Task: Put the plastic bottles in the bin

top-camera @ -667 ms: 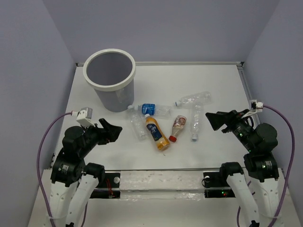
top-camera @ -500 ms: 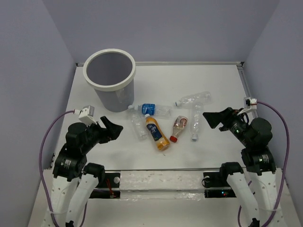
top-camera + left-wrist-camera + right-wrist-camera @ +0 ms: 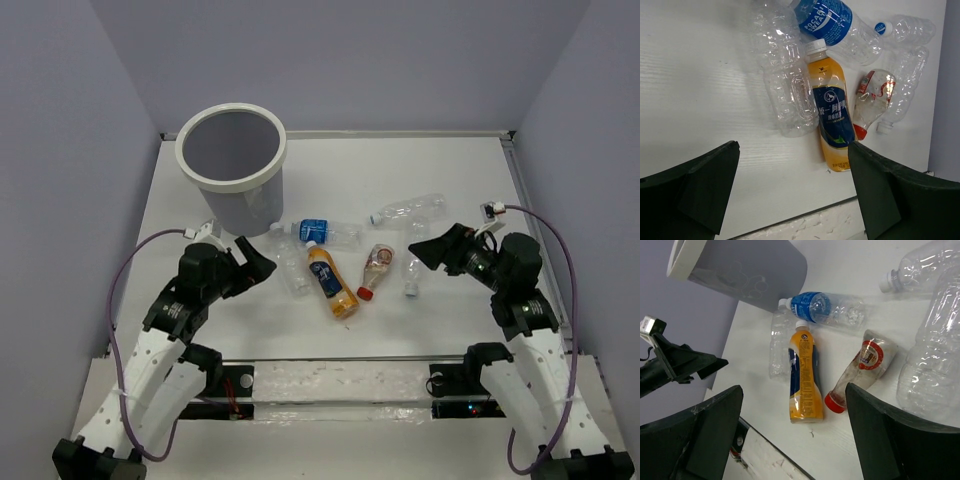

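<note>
Black left tool (image 3: 792,150), right tool (image 3: 794,389): splayed, empty

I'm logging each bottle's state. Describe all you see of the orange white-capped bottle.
The orange bottle lies on its side on the white table, white cap on and pointing at the blue-labelled bottle. It is plastic and wrapped in a printed orange sleeve, with a dark blue label round its middle. A clear bottle seems to lie against its left side.
</note>
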